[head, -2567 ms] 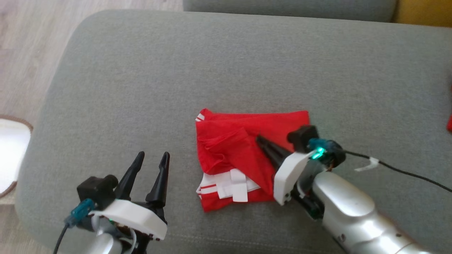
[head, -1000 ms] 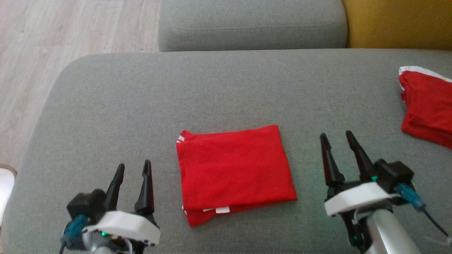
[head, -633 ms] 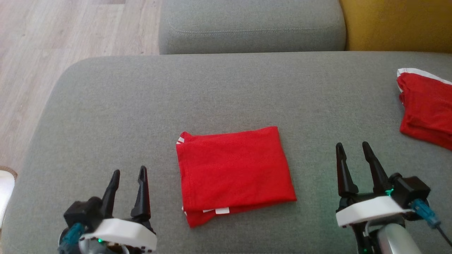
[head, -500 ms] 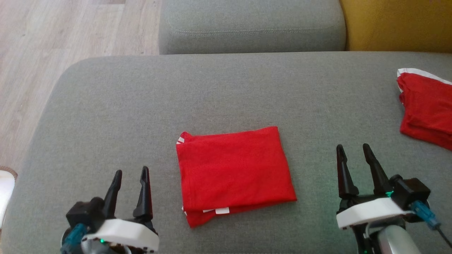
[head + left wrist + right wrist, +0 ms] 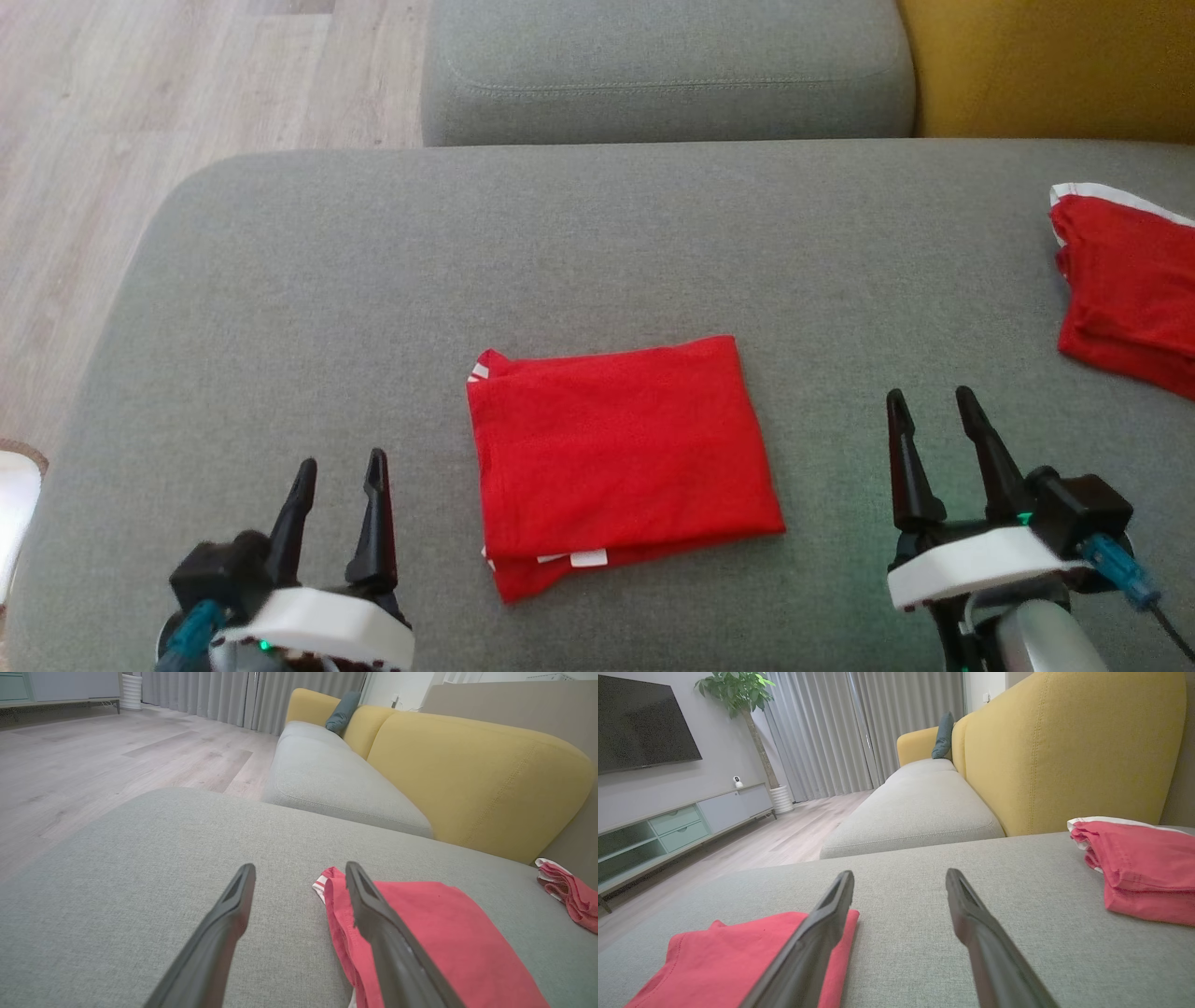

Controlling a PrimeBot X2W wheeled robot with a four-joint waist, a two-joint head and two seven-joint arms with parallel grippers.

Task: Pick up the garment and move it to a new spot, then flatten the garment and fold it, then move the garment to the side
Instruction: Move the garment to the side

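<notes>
The folded red garment (image 5: 621,448) lies flat near the middle of the grey sofa seat (image 5: 597,233), a neat rectangle with its layered edges along the near side. A small white label (image 5: 588,558) pokes out from between those layers at the near edge; any print on it is too small to read. At the far left corner a bit of white striped trim (image 5: 479,370) shows.

The left hand (image 5: 341,459) hovers over the seat just left of the garment, fingers spread wide and holding nothing. In the left wrist view its right finger lines up with the garment's left edge, though whether it touches the cloth I cannot tell. The right hand (image 5: 930,392) sits to the right of the garment, apart from it, also wide and empty.

A second red garment with a white hem (image 5: 1125,280) lies folded at the seat's far right, well apart from the first. Behind it rises a yellow backrest (image 5: 1046,65). The right wrist view takes in a dark television (image 5: 640,723), a pale low cabinet (image 5: 682,821), a potted plant (image 5: 738,690) and grey curtains (image 5: 859,728); no writing is readable on any of them.
</notes>
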